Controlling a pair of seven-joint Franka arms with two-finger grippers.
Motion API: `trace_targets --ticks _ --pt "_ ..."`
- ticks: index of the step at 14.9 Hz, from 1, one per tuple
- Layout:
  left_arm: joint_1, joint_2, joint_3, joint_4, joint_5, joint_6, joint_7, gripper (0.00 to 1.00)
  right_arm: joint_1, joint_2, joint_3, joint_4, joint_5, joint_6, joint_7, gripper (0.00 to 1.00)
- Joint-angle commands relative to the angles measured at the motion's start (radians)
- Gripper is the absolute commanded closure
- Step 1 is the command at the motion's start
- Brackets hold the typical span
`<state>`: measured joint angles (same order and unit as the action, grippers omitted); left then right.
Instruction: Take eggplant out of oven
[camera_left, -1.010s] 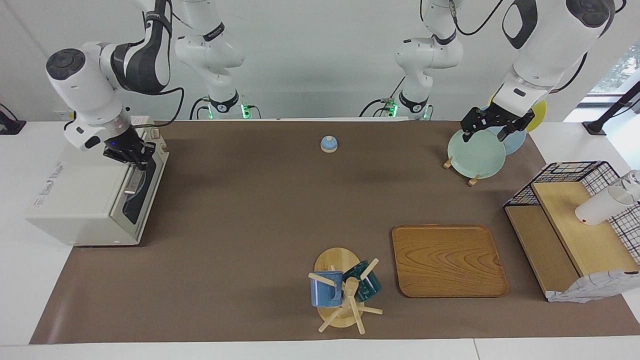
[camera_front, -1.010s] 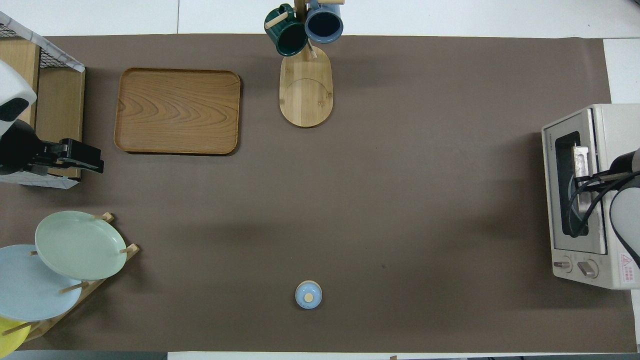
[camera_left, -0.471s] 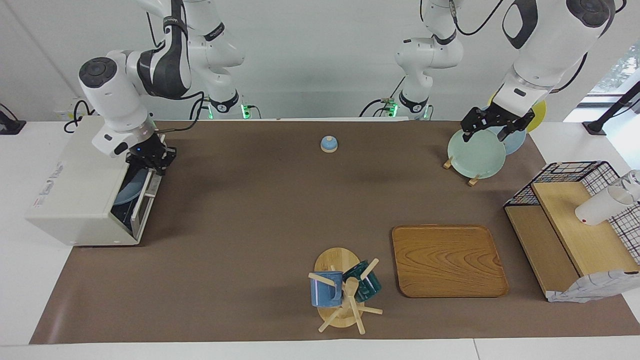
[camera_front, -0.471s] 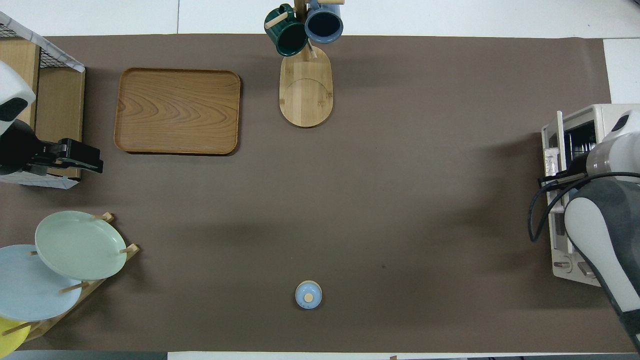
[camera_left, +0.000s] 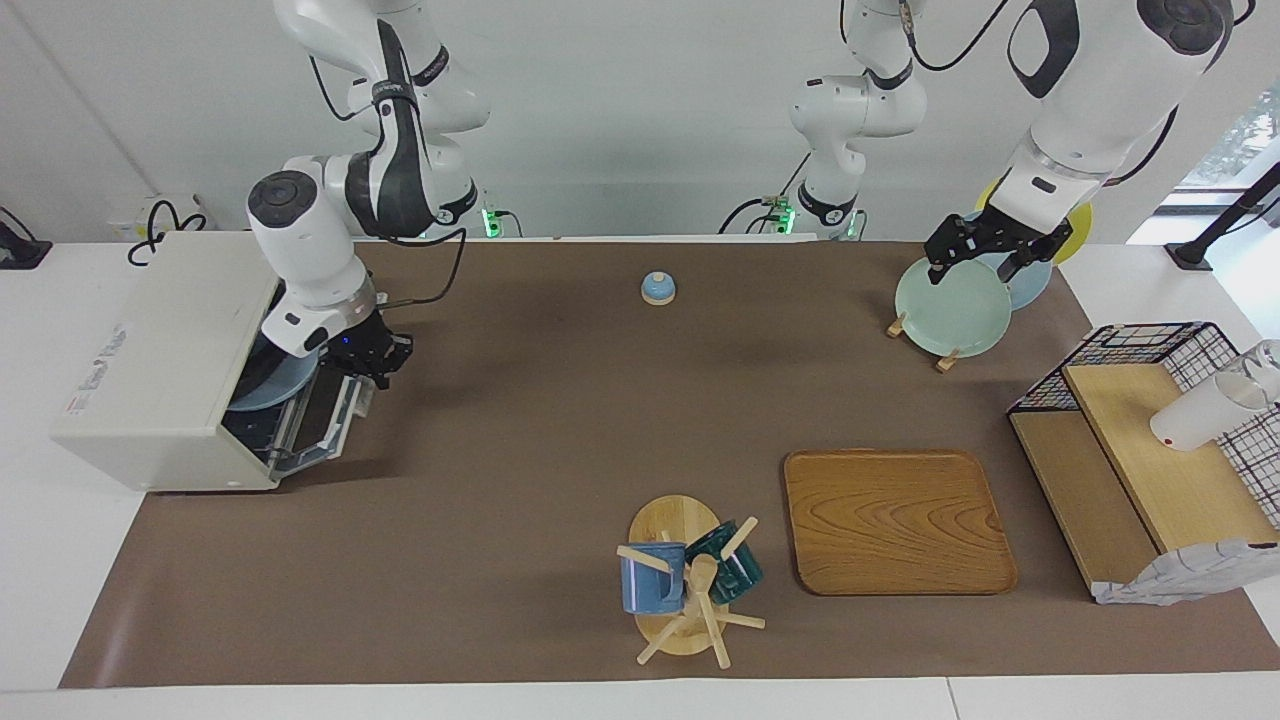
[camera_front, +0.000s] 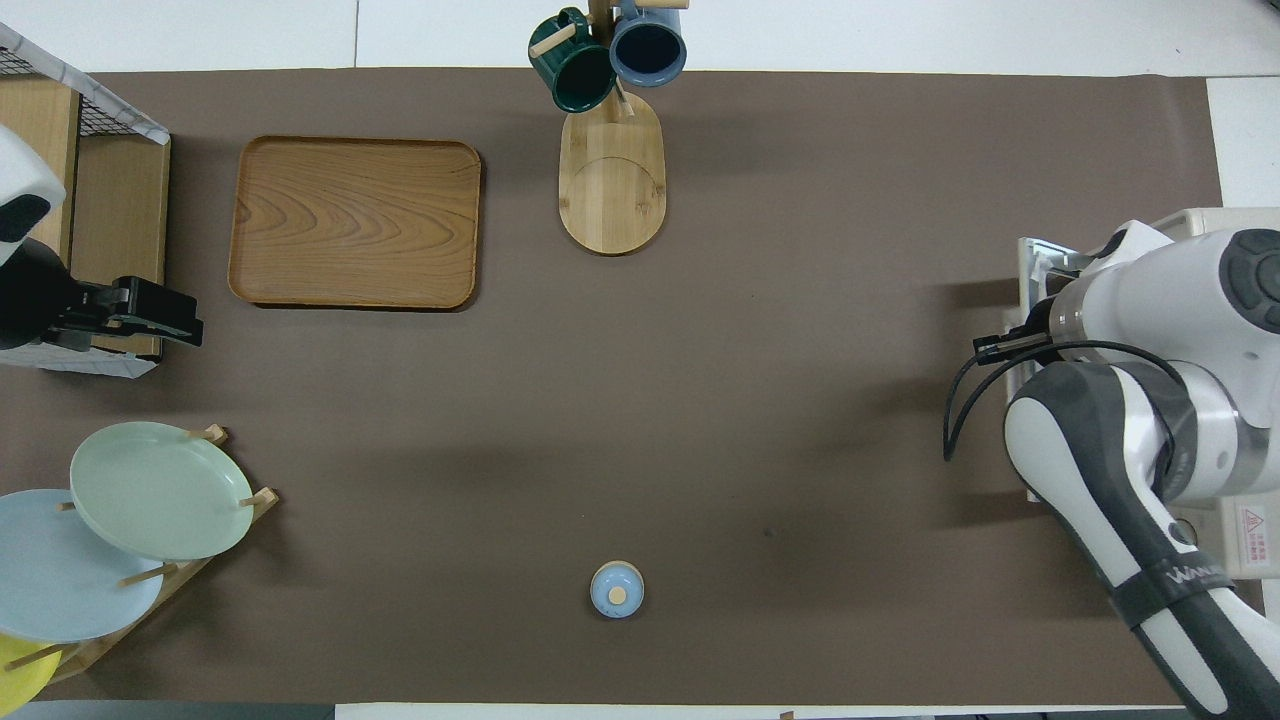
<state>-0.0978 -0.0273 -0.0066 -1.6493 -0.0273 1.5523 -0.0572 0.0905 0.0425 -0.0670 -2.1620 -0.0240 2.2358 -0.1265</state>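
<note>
Two white arms work over a matte brown mat. At the right arm's end of the table sits the boxy cream oven (camera_left: 160, 370), its dark glass door (camera_left: 320, 425) swung most of the way down. The right gripper (camera_left: 372, 362), bent steeply downward, is shut and pushing the door down. Inside, a pale blue plate (camera_left: 265, 380) shows; the eggplant cannot be made out. The left gripper (camera_left: 985, 255) waits, fingers spread wide, beside the wooden shelf.
</note>
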Motion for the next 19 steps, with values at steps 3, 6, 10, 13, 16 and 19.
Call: trace_targets --ticks 3,6,10,13,16,19 --pt "0.006 -0.028 0.001 -0.030 -0.010 0.022 -0.001 0.00 0.002 -0.006 -0.002 -0.058 0.018 0.070 0.004 1.00" --pt "0.006 -0.028 0.001 -0.030 -0.006 0.023 -0.001 0.00 0.005 -0.006 -0.002 -0.055 0.018 0.065 0.005 1.00" --pt "0.006 -0.029 0.001 -0.035 -0.006 0.026 -0.001 0.00 -0.008 -0.003 -0.002 0.013 0.019 -0.062 0.008 0.72" --pt "0.021 -0.026 0.001 -0.029 -0.006 0.035 -0.001 1.00 -0.021 -0.016 -0.002 0.031 0.022 -0.155 0.011 0.44" --pt "0.023 -0.026 0.001 -0.030 -0.006 0.045 0.002 1.00 -0.055 -0.021 -0.002 0.025 0.024 -0.185 0.010 0.39" --pt "0.023 -0.025 0.001 -0.029 -0.006 0.049 0.004 1.00 -0.058 -0.036 -0.004 -0.016 0.024 -0.162 0.011 0.42"
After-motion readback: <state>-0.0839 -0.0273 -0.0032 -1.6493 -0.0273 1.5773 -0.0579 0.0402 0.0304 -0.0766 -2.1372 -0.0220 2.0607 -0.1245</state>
